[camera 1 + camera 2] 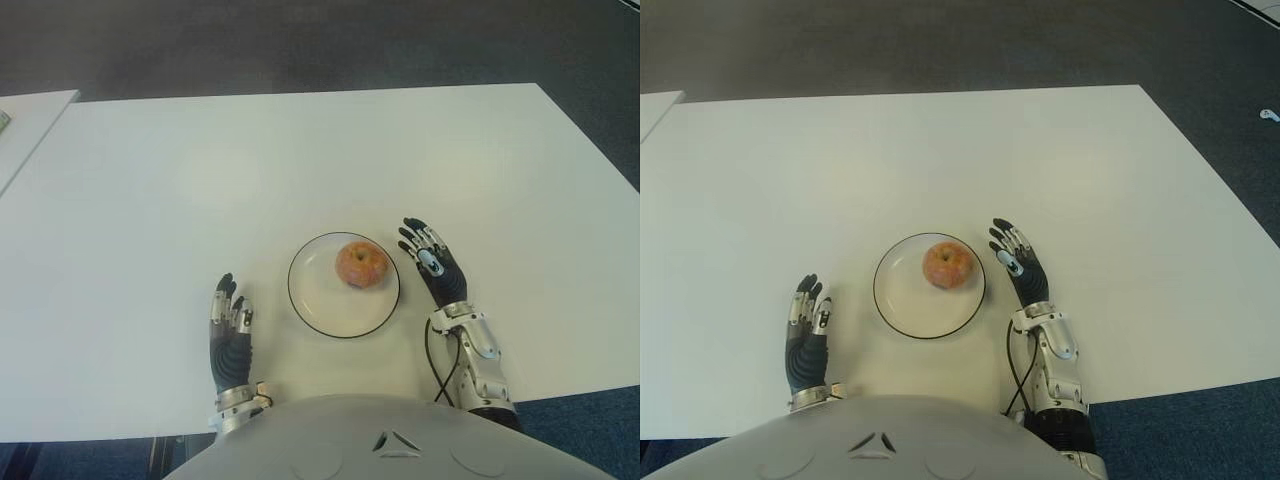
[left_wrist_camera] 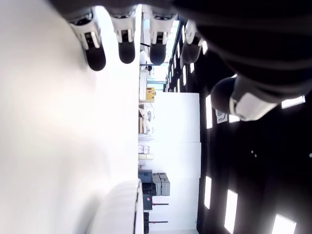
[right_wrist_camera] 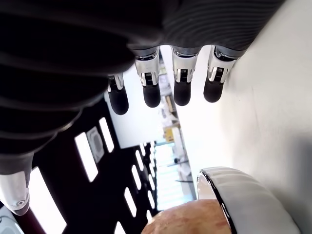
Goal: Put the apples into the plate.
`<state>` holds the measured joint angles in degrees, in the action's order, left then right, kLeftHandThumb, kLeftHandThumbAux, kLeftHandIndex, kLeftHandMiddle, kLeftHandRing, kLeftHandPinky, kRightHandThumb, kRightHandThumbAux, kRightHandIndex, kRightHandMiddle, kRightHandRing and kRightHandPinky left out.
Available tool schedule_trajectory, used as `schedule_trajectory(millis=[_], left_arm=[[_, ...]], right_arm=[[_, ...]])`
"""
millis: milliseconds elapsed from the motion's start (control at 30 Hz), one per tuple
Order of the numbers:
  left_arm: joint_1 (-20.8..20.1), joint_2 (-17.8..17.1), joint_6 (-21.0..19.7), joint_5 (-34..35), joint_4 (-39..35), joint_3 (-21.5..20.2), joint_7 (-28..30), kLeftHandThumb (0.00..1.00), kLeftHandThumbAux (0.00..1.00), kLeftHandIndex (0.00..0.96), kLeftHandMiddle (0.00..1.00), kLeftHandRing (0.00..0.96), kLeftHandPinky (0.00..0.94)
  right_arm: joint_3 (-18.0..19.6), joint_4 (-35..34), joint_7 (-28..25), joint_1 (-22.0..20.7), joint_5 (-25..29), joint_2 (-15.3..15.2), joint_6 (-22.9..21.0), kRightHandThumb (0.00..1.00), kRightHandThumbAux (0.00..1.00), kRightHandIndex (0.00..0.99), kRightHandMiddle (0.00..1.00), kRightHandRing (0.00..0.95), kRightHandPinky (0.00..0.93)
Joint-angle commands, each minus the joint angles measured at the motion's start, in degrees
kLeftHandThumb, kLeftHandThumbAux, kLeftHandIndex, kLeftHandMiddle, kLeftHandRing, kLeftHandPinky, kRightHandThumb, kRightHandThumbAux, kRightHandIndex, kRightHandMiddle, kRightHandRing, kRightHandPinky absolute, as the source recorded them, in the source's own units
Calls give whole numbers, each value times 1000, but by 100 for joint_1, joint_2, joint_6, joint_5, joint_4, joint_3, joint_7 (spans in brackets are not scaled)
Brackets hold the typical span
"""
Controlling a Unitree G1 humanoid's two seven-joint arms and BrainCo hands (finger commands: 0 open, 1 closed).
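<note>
Head stereo downward on table; close wrist views.

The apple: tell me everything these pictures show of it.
One apple, round, orange-red with yellowish mottling and a dimple where the stem would be, looks whole. It sits on the white, dark-rimmed plate, toward its far right part, on the white table. Neither hand touches it: the right hand shows just right of the plate with fingers spread, the left hand to the plate's left.

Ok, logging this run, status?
Both hands open: left hand left of plate, right hand right of it. Apple on plate. Nothing blocking.
</note>
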<state>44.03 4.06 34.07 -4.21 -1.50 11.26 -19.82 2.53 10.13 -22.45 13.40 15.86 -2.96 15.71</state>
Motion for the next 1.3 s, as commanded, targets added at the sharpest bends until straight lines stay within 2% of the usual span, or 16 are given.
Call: schedule_trajectory(millis=[33, 433, 600, 767, 1000, 1133, 1300], left_arm=[[-15, 57, -267, 158, -13, -133, 183, 125, 472, 65, 11, 1, 2], [-220, 44, -282, 288, 16, -295, 546, 121, 476, 58, 0, 0, 3], [-321, 16, -466, 437, -54, -364, 736, 125, 489, 64, 3, 0, 21], [-544, 59, -651, 511, -183, -460, 834, 133, 486, 75, 15, 0, 38], [-636, -35, -824, 462, -102, -486, 1022, 113, 482, 81, 38, 14, 42], [-671, -36, -794, 441, -41, -470, 1125, 101, 495, 85, 55, 39, 78], [-751, 26, -567, 570, 157, -469, 1274, 106, 486, 92, 72, 62, 100]], right_arm=[[-12, 487, -96, 106, 1, 57, -41, 202, 536, 128, 134, 96, 122], [109, 1139, -341, -190, 119, 125, 71, 218, 505, 124, 186, 135, 124], [95, 1243, -360, -228, 41, 105, 143, 212, 502, 119, 180, 129, 107], [96, 1257, -358, -229, 31, 116, 165, 216, 514, 116, 179, 130, 120], [174, 1298, -354, -283, 89, 85, 129, 227, 530, 119, 177, 135, 137], [216, 1329, -373, -313, 100, 55, 144, 225, 537, 121, 178, 137, 140], [259, 1360, -390, -326, 95, 41, 233, 217, 538, 119, 176, 136, 131]])
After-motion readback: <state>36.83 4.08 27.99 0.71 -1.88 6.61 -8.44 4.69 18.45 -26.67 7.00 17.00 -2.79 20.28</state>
